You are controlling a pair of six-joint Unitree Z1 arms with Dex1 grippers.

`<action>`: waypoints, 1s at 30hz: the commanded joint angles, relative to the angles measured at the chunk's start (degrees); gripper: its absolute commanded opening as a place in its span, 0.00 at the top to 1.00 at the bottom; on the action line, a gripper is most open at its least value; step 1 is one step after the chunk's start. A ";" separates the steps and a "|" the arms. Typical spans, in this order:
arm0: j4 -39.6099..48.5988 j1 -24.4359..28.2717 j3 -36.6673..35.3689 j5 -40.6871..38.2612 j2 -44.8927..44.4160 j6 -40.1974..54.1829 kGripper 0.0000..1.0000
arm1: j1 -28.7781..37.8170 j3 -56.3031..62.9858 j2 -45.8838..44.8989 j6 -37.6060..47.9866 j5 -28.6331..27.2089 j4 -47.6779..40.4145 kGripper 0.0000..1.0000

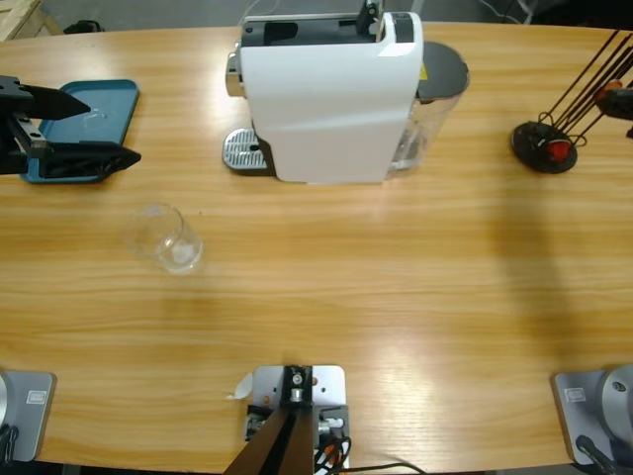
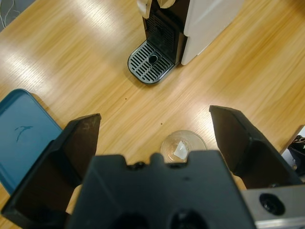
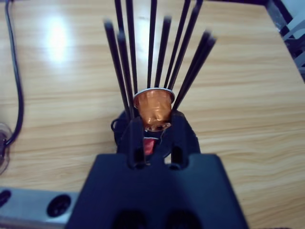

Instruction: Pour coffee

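Left end effector (image 2: 155, 143) spread wide facing clear glass (image 1: 166, 237) on desk (image 1: 396, 297), right end effector (image 3: 153, 128) clamped on orange capsule (image 3: 153, 107) at black wire rack (image 3: 152, 43), white coffee machine (image 1: 326, 94) behind

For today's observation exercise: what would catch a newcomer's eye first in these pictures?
The big white coffee machine at the table's far middle stands out first. In front of it to the left stands a clear glass, with the open left pincer facing it. At the far right, the right pincer grips an orange capsule in the black wire rack.
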 commanded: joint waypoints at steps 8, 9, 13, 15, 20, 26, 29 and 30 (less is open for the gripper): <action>-1.61 0.57 3.04 0.61 0.02 -1.20 0.00 | -0.52 -12.67 -10.34 -2.54 -0.43 13.17 1.00; -1.61 0.57 3.09 0.61 -0.07 -1.24 0.00 | -0.52 -13.11 -10.78 -2.66 -0.59 13.84 1.00; -1.61 0.57 3.11 0.61 -0.19 -1.29 0.00 | 0.52 -16.42 -14.47 -3.40 -0.82 18.72 1.00; -1.73 0.57 3.09 0.57 -0.05 -1.29 0.00 | 2.05 -19.05 -16.97 -3.75 0.57 21.92 1.00; -2.14 0.57 3.16 0.69 -0.30 -1.29 0.00 | 14.16 -23.25 -18.44 -13.58 17.85 29.39 1.00; -2.14 0.57 4.94 0.97 -4.27 -1.36 0.00 | 28.96 -34.08 -6.93 -23.65 27.01 37.48 1.00; -1.40 0.57 6.70 2.22 -8.47 -1.20 0.00 | 33.53 -44.73 2.19 -27.54 29.01 42.14 1.00; -0.66 0.57 6.96 2.36 -9.42 -1.20 0.00 | 34.28 -47.79 5.02 -28.29 30.00 43.16 1.00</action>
